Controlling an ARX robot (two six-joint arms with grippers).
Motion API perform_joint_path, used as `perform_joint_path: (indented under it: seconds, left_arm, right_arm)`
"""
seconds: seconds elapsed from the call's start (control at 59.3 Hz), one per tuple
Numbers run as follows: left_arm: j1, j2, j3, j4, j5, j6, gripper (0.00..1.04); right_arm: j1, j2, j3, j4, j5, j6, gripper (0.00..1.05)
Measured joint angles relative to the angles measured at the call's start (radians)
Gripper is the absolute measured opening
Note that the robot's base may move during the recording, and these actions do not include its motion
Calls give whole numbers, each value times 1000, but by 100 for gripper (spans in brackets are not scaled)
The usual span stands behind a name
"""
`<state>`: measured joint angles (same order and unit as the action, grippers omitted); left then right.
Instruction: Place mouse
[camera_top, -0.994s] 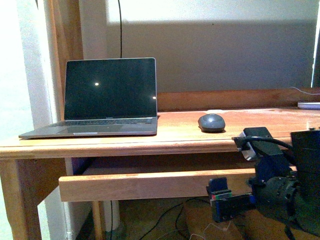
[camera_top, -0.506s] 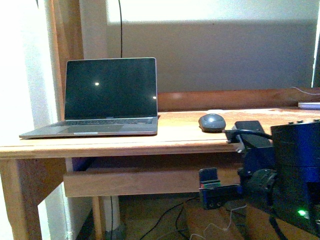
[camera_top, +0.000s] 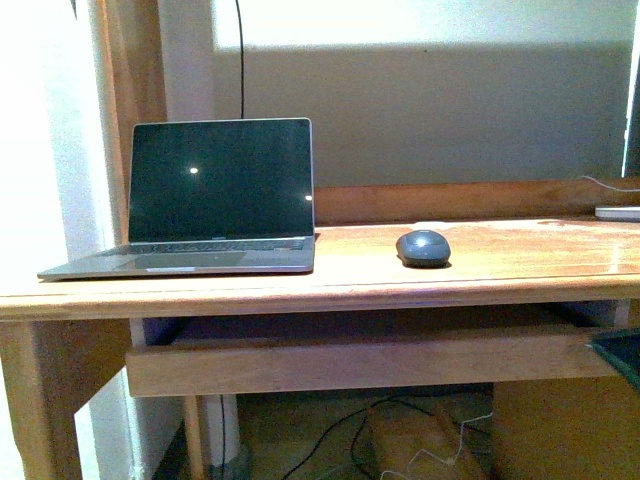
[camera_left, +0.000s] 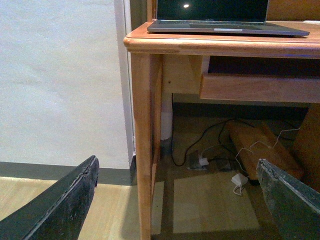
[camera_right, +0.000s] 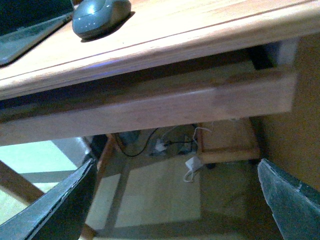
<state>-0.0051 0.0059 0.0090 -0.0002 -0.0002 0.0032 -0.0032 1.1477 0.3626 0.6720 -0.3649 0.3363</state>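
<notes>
The dark grey oval mouse (camera_top: 423, 246) lies on the wooden desk (camera_top: 350, 275), to the right of the open laptop (camera_top: 215, 195). It also shows in the right wrist view (camera_right: 100, 16), on the desk top above the gripper. My right gripper (camera_right: 175, 200) is open and empty, below the desk edge, over the floor. Only a dark corner of the right arm (camera_top: 620, 355) shows in the front view. My left gripper (camera_left: 180, 200) is open and empty, low by the desk's left leg (camera_left: 145, 150), below the laptop (camera_left: 225, 20).
A wooden drawer front (camera_top: 360, 362) hangs under the desk top. Cables and a white charger (camera_left: 237, 180) lie on the floor under the desk. A white device (camera_top: 618, 212) sits at the desk's far right. A wall stands behind.
The right arm has dropped down and to the right, almost out of the front view. The mouse and laptop have not moved.
</notes>
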Motion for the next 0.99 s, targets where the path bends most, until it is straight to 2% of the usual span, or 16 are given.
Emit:
perform_joint_path:
  seconds: [0.118,0.219,0.27,0.371,0.438,0.472,0.489,0.506,0.539,0.59,0.624,0.742,0.91,0.978,0.994]
  left_arm:
    - [0,0,0,0,0,0,97]
    - [0,0,0,0,0,0,97]
    - [0,0,0,0,0,0,97]
    - [0,0,0,0,0,0,97]
    - [0,0,0,0,0,0,97]
    - [0,0,0,0,1,0,97]
    - [0,0,0,0,0,0,97]
    - [0,0,0,0,0,0,97]
    - [0,0,0,0,-1,0,97]
    - [0,0,0,0,0,0,97]
    - [0,0,0,0,0,0,97]
    - [0,0,0,0,0,0,97]
    - [0,0,0,0,0,0,97]
    - [0,0,0,0,0,0,97]
    - [0,0,0,0,0,0,97]
  right_arm:
    - [-21,-182,-93,-72,-88,63,97]
    - [18,-348,-154,-156,-101,110,97]
    - [63,-441,-185,-201,-93,143,97]
    - [252,-628,-258,-284,42,146,97]
    - [308,-652,-269,-288,71,134,97]
    - [346,-653,-276,-277,207,84,93]
    - [380,-662,-281,-280,345,21,88]
    - [386,-667,-283,-282,388,-1,87]
    - [397,-687,-290,-298,539,-90,80]
    - [381,-717,-299,-320,663,-181,71]
    - [364,-737,-304,-334,690,-216,66]
    - [282,-816,-317,-392,626,-298,42]
    - [197,-888,-349,-420,550,-320,12]
    - [170,-909,-349,-436,524,-331,2]
    - [163,-918,-349,-444,516,-329,3]
